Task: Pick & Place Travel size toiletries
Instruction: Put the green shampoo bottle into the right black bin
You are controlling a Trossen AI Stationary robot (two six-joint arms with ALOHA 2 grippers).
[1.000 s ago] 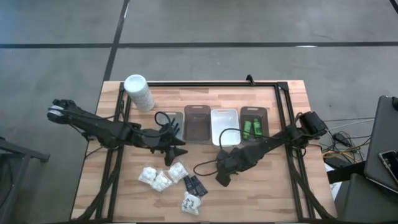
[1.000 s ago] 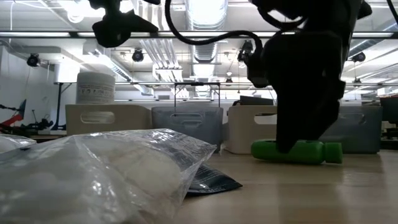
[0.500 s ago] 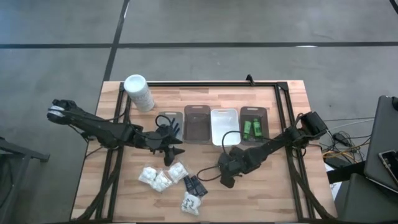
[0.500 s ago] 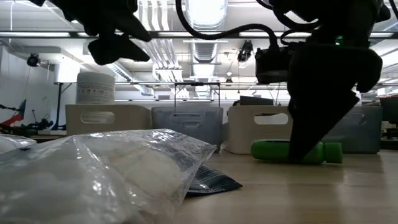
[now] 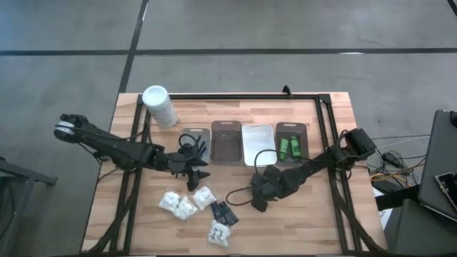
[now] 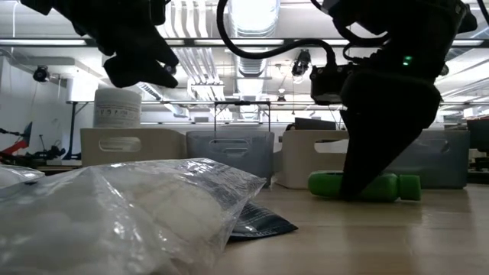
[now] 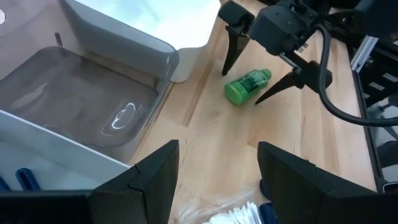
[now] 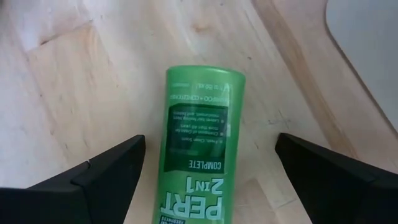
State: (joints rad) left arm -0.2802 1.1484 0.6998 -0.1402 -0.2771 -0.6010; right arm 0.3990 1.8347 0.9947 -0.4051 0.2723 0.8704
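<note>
You had a pale wood worktop (image 5: 314,221) edged by a black frame (image 5: 235,96), standing on a grey concrete floor (image 5: 235,28) crossed by dark seams. In the low view, bright strip lights (image 6: 252,15) and ducting ran along the ceiling behind your station. At the right edge, cables (image 5: 389,158) trailed beside the worktop toward dark equipment (image 5: 439,178).

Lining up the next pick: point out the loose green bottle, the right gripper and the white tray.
green bottle (image 8: 198,155), right wrist view, label.
right gripper (image 7: 260,74), left wrist view, gap between fingertips.
white tray (image 5: 246,160), high view, rim.
</note>
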